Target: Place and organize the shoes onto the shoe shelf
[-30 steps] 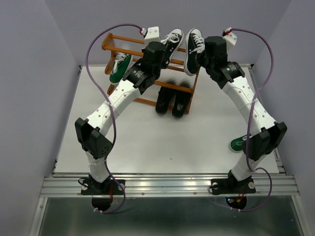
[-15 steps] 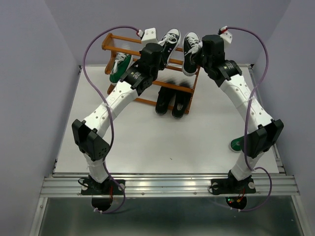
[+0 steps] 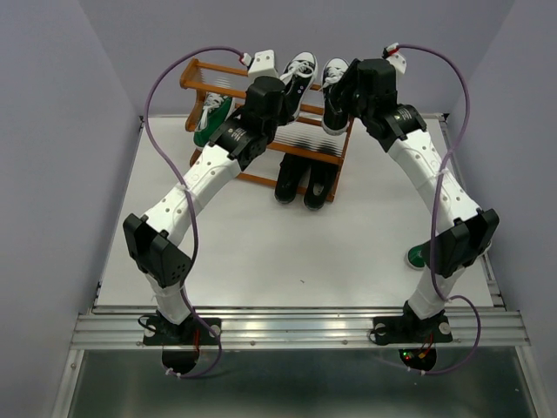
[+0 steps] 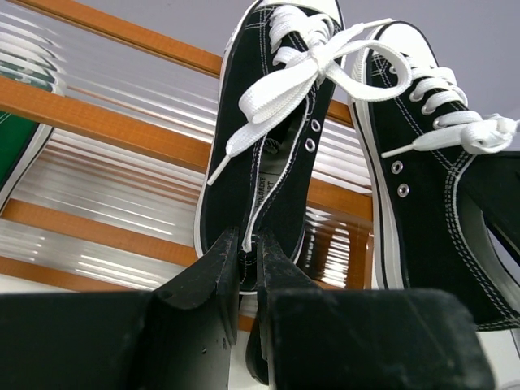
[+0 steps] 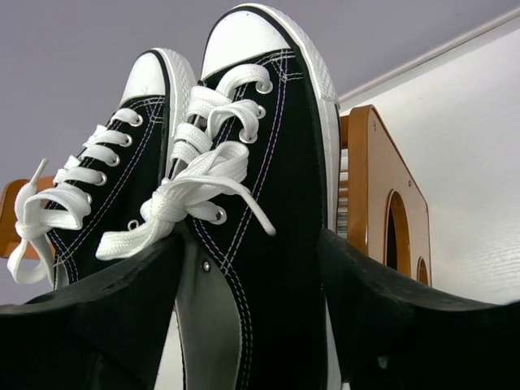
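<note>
1. Up on the top tier of the shoe shelf (image 3: 196,74), toward its right end, two black sneakers with white laces and white toe caps sit side by side, toes pointing at the back wall.
2. The left black sneaker (image 4: 276,162) rests on the thin metal rods. The left gripper (image 4: 248,244) is closed on the thin edge of its heel collar, both fingers outside the shoe.
3. The right black sneaker (image 5: 276,203) sits just beside its mate, at the shelf's right side panel. The right gripper (image 5: 250,244) is spread wide, one finger on each side of the shoe's rear half. Whether the fingers touch it I cannot tell.
4. At the shelf's left end lies a green sneaker (image 3: 211,119) with white laces, well apart from the black pair. Which tier carries it I cannot tell.
5. Low at the shelf's front right, a pair of plain black shoes (image 3: 305,181) lies side by side, poking out toward the arms past the front rail.
6. On the white counter (image 3: 261,244), a second green sneaker (image 3: 419,255) lies near the right edge, partly hidden behind the right arm's elbow and well apart from the shelf.
</note>
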Motion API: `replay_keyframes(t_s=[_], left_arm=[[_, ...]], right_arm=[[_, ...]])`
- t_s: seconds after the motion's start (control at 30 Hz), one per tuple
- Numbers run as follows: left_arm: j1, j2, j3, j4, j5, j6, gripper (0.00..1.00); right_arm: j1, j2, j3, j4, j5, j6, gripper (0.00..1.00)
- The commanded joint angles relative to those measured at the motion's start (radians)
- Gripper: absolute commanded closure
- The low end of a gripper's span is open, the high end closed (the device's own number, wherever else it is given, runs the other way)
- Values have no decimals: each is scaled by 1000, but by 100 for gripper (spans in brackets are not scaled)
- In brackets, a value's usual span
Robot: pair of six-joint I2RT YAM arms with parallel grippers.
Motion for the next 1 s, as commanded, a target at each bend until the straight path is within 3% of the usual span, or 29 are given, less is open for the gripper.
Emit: replay_keyframes(t_s=[0.0, 0.13, 0.37, 0.47, 0.73, 0.97], left_arm=[[6, -37, 94, 26, 18, 7, 95], [6, -31, 103, 19, 44, 18, 62], [6, -37, 102, 11, 67, 30, 42], [6, -45, 96, 3, 76, 33, 27], [6, -110, 85, -17, 47, 62, 13], [6, -224, 51, -41, 3, 99, 11]], right_arm=[[-8, -85, 28, 35, -11, -21, 25], [-8, -149, 12, 21, 12, -45, 17], [-8, -262, -63, -21, 107, -82, 14], [-8, -321, -117, -54, 173, -102, 12], [-8, -532, -374, -224, 393, -113, 8], [-17, -689, -637, -505, 364, 164, 6]])
